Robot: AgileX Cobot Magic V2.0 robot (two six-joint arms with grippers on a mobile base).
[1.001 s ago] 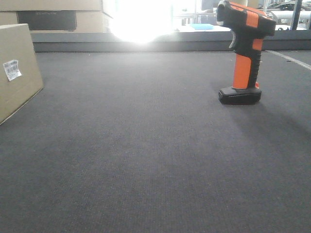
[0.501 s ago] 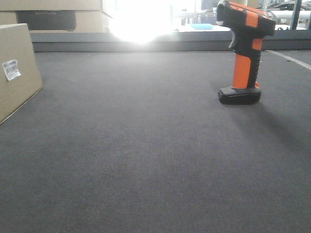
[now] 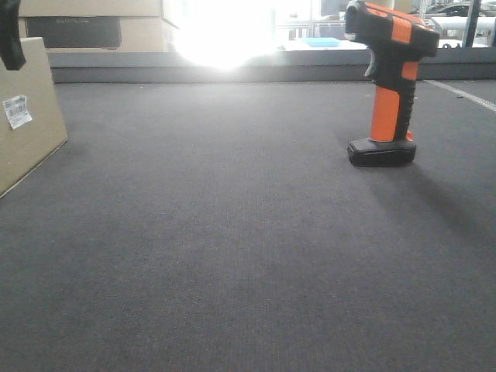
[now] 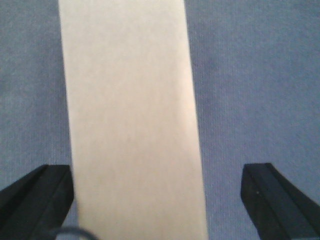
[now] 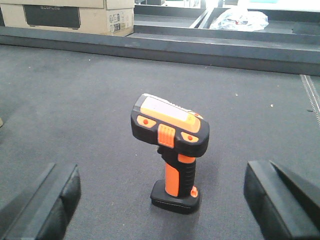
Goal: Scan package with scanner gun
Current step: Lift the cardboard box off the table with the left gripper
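Note:
The package [image 3: 27, 116], a tan cardboard box with a small white barcode label [image 3: 17, 111], sits at the left edge of the front view. A black finger [image 3: 9, 35] of my left gripper hangs just above it. In the left wrist view my left gripper [image 4: 157, 172] is open and straddles the package's plain top [image 4: 130, 110], one finger on each side and apart from it. The scanner gun [image 3: 387, 85] stands upright on its black foot at the right. My right gripper [image 5: 162, 182] is open, with the scanner gun [image 5: 172, 145] standing between and just beyond its fingers, untouched.
Wide tan cartons with a black rectangle [image 3: 77, 27] stand at the back left behind a raised dark ledge [image 3: 232, 68]. A crumpled plastic bag [image 5: 240, 20] lies beyond the ledge. A white line [image 3: 465, 94] crosses the dark carpet at the far right.
A black finger of my left gripper has come into the front view at the top left, above the package. The scanner gun has not moved.

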